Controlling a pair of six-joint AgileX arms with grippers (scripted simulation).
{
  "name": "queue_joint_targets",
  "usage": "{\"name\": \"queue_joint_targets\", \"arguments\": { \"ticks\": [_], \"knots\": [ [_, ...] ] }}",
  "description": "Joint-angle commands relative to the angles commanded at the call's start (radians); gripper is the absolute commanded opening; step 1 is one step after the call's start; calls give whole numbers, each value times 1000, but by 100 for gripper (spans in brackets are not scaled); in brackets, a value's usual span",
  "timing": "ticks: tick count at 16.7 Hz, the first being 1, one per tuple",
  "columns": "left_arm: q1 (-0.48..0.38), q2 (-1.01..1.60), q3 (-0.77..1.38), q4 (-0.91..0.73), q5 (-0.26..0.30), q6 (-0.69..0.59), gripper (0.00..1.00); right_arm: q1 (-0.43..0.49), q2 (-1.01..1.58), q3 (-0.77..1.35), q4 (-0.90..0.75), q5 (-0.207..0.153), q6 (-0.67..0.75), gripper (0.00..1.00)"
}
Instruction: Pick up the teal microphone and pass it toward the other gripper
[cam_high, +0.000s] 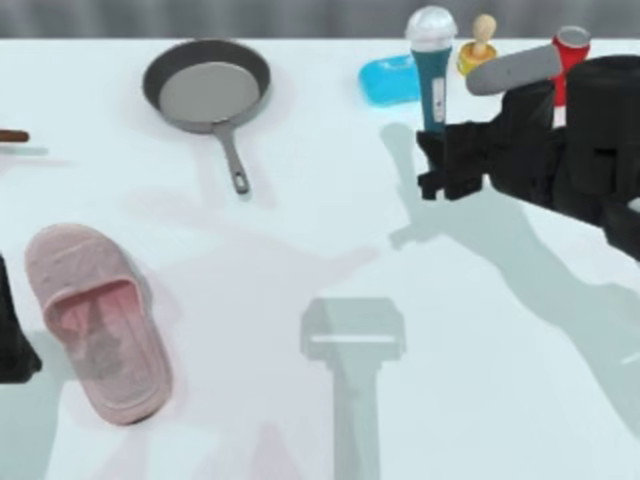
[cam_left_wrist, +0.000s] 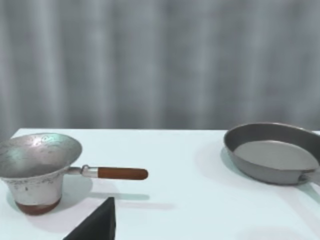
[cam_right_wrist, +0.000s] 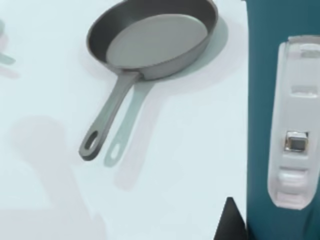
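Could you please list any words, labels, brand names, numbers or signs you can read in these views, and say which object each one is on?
No readable text appears in any view.
The teal microphone has a white strip on its handle with a small switch, but no lettering.
The red can at the table's far right shows no legible label.
The frying pan, pink slipper, blue box and metal saucepan are plain.
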Motion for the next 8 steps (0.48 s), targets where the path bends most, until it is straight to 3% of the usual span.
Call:
{"name": "queue_joint_targets", "arguments": {
  "ticks": [4,8],
  "knots": [
    [0,0,0,0,0,0,100,-6,-103,-82,274,-88,-84,0],
    [0,0,0,0,0,0,100,-10,-165,-117,380,-128,-125,0]
  ]
}}
